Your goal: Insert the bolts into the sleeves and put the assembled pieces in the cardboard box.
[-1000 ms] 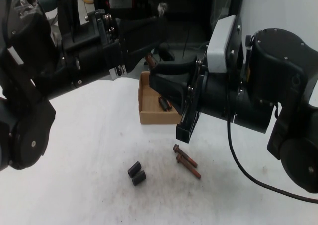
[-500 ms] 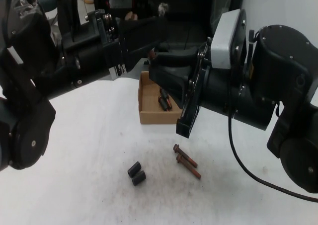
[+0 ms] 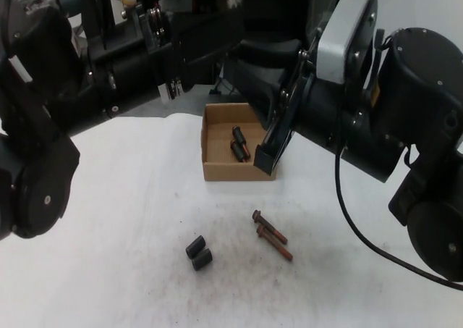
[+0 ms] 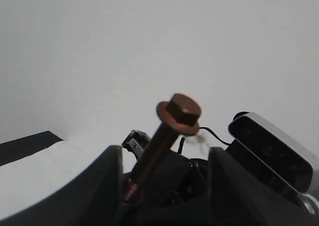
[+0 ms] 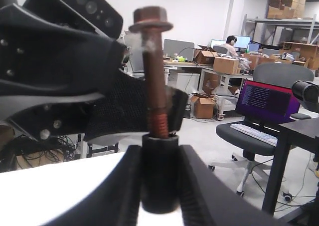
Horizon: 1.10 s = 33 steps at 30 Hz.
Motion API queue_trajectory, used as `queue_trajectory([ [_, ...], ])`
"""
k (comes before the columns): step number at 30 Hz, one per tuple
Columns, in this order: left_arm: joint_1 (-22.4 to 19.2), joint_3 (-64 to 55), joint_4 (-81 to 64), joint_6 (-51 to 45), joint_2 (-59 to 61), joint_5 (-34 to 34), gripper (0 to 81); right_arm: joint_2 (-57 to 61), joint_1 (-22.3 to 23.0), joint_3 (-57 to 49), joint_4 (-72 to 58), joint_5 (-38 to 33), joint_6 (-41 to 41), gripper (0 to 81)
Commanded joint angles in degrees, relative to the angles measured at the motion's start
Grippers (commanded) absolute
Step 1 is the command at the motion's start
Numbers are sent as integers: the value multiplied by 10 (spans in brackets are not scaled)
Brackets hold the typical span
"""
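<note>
The right tool [image 5: 160, 158] is closed on a dark sleeve [image 5: 159, 173], one finger on each side, and holds it upright; a rusty bolt [image 5: 152, 71] stands in the sleeve's mouth, head up, with only its threaded tip inside and most of the shank bare above the rim; just behind the shank is the textured pad [image 5: 127, 109] of a left-tool finger. In the left wrist view the left tool [image 4: 163, 156] has its fingers [image 4: 112, 186] spread, the gap far wider than the shank; the bolt runs up between them, nearer one finger, and I cannot tell whether it touches that finger; beyond it sits the right arm's white camera housing [image 4: 271, 151].

In the high view the left arm [image 3: 123, 74] and the right arm [image 3: 362, 118] come together above the far side of the box [image 3: 217, 170]; the box stands on the white counter [image 3: 108, 219]; two assembled pieces [image 3: 237, 150] lie close together inside it, near its middle. Nearer the camera two loose bolts [image 3: 271, 235] lie side by side on the counter; to their left, apart from them, two loose sleeves [image 3: 197, 252] lie beside each other. Behind the right tool stand an office chair [image 5: 259, 136] and a lit screen [image 5: 266, 104].
</note>
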Motion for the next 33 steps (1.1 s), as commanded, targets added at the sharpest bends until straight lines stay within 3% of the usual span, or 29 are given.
queue_trajectory([
  [1, -2, -4, 13, 0, -3, 13, 481, -3, 1, -4, -35, 11, 0, 8],
  [33, -2, -37, -20, 0, -5, 13, 481, -3, 0, -4, 20, 45, 9, 8],
])
